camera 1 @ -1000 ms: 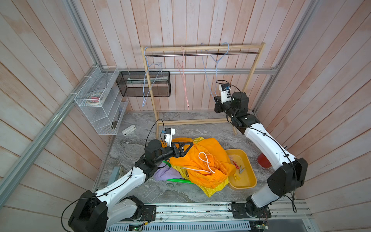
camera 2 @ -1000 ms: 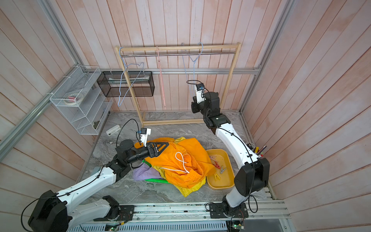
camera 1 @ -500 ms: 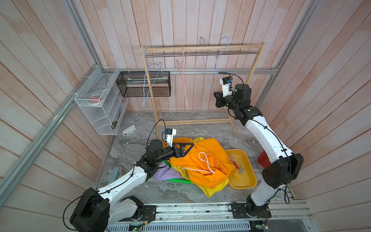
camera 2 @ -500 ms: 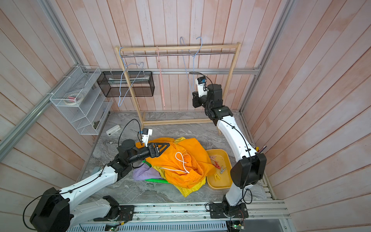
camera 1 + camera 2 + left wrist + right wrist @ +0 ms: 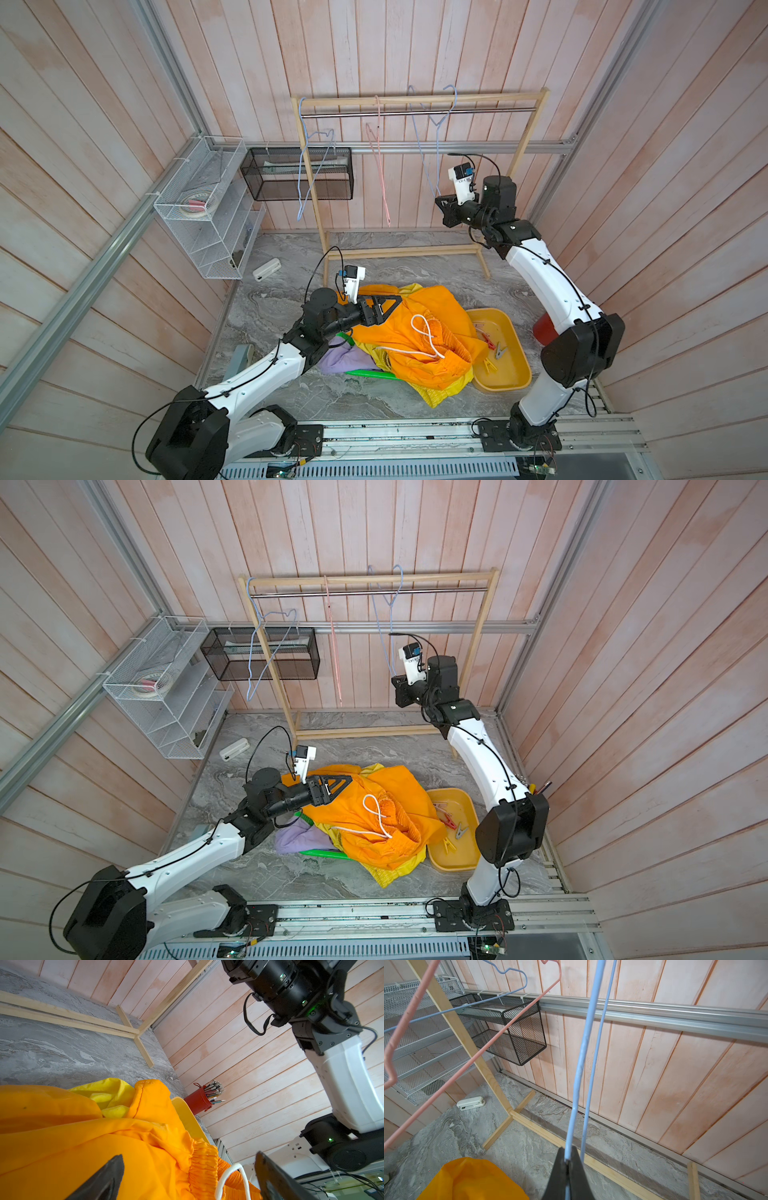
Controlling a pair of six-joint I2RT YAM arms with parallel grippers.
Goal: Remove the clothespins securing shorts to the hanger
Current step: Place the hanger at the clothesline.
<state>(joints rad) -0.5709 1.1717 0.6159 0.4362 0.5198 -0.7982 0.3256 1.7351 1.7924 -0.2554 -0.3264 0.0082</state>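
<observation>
Pinching the lower wire of the blue hanger (image 5: 579, 1064), our right pincer (image 5: 566, 1162) is pressed together on it, up by the wooden rack (image 5: 490, 96). The wire climbs steeply from the tips toward the rail.

Our left pincer (image 5: 189, 1156) is spread wide over the orange shorts (image 5: 419, 332), though we cannot tell whether it touches them. Their gathered waistband stretches on from those tips toward the yellow tray (image 5: 509, 376), with the white drawstring (image 5: 233, 1165) looped just ahead. Yellow shorts (image 5: 440, 395) peek out underneath, and lilac shorts (image 5: 336, 361) lie back below the left wrist.

Farther ahead of the left pincer, past the pile, the clothespins (image 5: 492, 345) lie flat in the tray, each slanted differently.
</observation>
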